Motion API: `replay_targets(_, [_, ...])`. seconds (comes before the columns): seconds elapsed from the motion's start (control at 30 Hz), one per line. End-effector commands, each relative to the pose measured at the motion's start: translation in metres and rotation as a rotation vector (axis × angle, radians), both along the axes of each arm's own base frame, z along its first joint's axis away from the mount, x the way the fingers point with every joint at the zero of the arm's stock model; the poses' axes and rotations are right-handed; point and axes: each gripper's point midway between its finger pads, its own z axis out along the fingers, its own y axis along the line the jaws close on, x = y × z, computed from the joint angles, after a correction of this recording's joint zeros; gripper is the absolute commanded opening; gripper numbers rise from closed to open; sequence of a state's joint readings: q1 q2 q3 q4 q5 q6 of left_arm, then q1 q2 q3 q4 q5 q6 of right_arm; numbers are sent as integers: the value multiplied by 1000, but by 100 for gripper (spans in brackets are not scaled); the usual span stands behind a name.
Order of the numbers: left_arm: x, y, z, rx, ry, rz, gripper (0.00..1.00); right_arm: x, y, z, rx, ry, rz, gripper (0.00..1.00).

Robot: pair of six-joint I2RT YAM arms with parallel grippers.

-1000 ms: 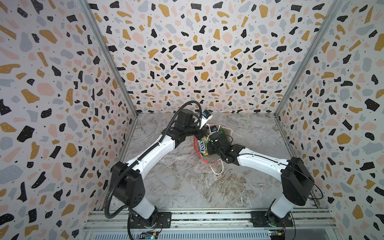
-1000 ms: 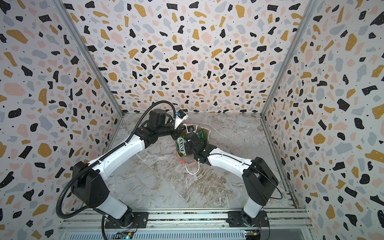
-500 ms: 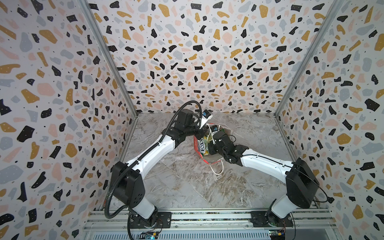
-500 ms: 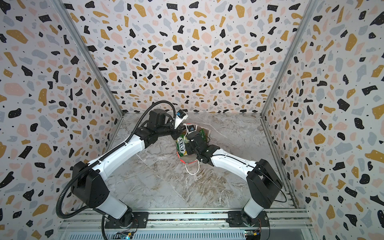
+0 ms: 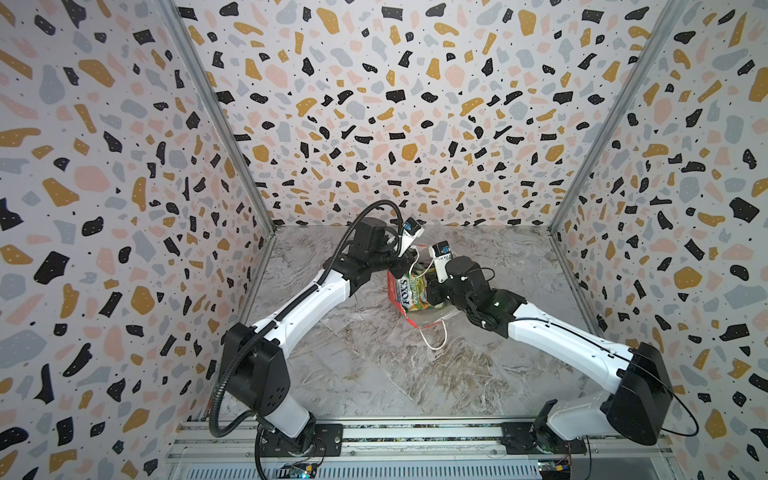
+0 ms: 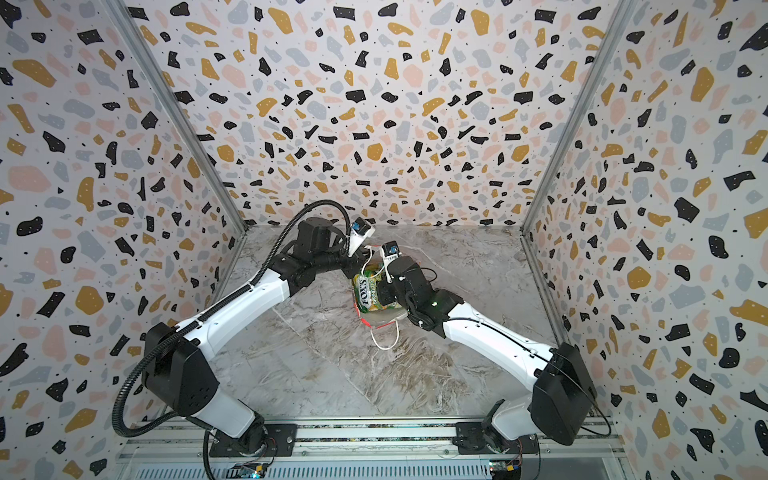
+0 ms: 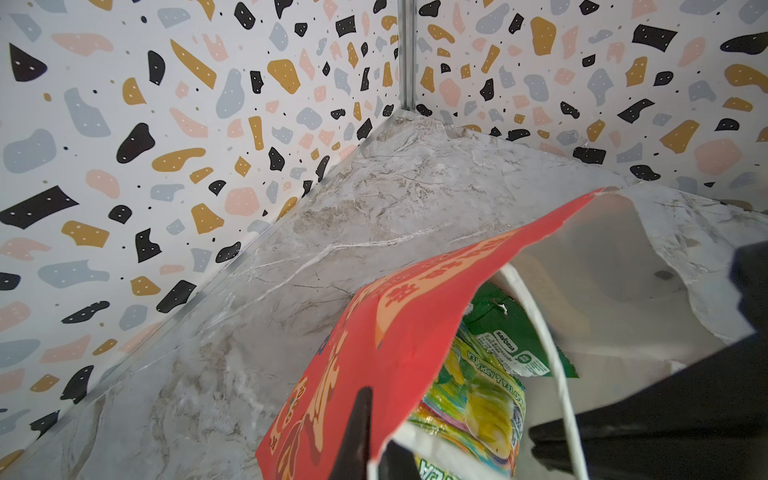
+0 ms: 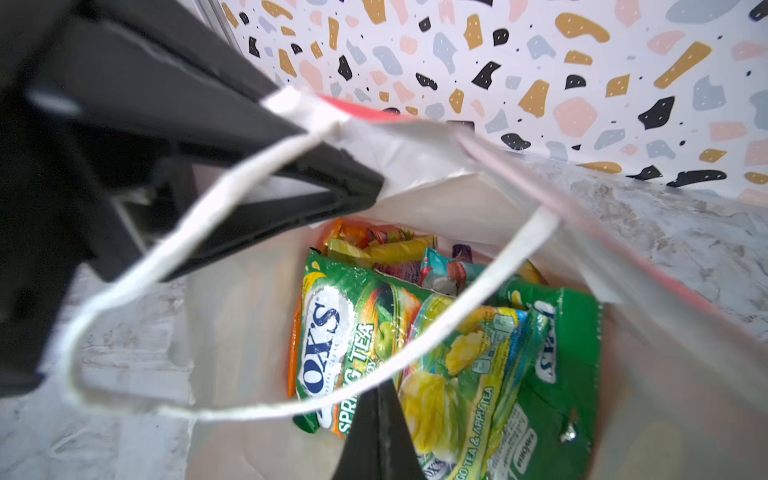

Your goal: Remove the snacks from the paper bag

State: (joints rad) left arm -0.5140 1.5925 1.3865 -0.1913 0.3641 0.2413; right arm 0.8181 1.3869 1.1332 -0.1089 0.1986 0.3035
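Step in hand: first extraction. Every packet I can see is inside the bag, and none lies on the marble-patterned table (image 5: 374, 374). My left end effector (image 7: 376, 455) is clamped on the rim of the small red paper gift bag with gold characters (image 7: 407, 332). One finger is outside the red wall and one is against the white lining, holding the mouth agape. My right end effector (image 8: 378, 436) is down in that mouth with its jaws pressed together into a single dark wedge. Its tip sits where the glossy green FOX'S Spring Tea packet (image 8: 353, 332) overlaps a yellow-green tea packet (image 8: 457, 374). I cannot tell whether any film is pinched between the jaws, because the tip hides the contact. Deeper in lie the orange, yellow, teal and purple packets (image 8: 386, 249), bunched together. One white cord handle (image 8: 469, 293) loops across the mouth, over the packets and just in front of my right tip. In both top views the bag sits between my two wrists with its mouth open to the camera, and its second handle (image 5: 433, 348) trails on the table. Judgement: the next move is to reopen my right jaws and close them again in the bag, before a slow, straight lift out of the mouth while my left grip holds. The path must clear the cord loop, or it will snag and drag the bag. If the jaws come up empty, I should reopen them and re-pinch a packet's top edge.
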Motion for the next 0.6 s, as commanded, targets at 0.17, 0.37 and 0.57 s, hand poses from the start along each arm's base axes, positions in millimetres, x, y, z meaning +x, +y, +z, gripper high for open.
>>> replay_targets(0.17, [14, -1, 29, -65, -65, 23, 0, 5, -12, -15, -100, 24, -54, 39])
replay_targets(0.37, [13, -1, 31, -68, -69, 19, 0, 8, -5, -32, -149, 36, -93, 78])
replay_targets(0.57, [12, 0, 32, -74, -72, 21, 0, 19, 1, -53, -196, 86, -142, 83])
